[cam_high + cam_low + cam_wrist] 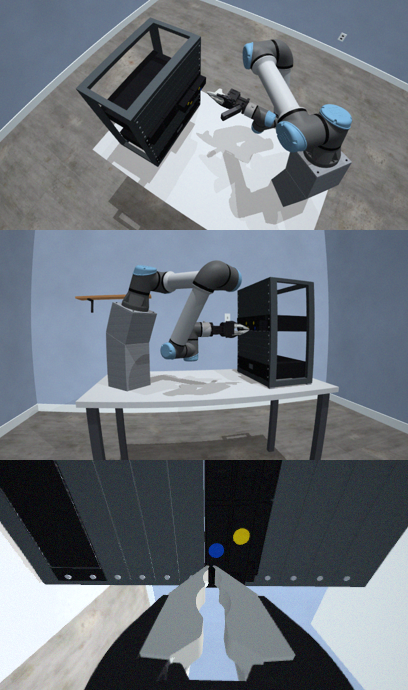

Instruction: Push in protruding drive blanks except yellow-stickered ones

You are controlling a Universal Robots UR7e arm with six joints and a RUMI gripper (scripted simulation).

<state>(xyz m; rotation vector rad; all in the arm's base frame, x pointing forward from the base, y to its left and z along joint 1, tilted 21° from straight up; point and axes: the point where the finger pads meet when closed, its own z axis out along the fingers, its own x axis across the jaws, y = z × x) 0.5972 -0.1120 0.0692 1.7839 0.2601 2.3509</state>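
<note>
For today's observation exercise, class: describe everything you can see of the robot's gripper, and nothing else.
The gripper has two pale grey, metal-looking fingers with wavy inner edges, tapering to points, on a black body at the arm's wrist. The jaws are shut, tips together, with nothing between them. It points level at the front of the rack, about mid-height. In the wrist view the tips sit just below a blue sticker, with a yellow sticker beside it. Whether the tips touch the rack face cannot be told.
</note>
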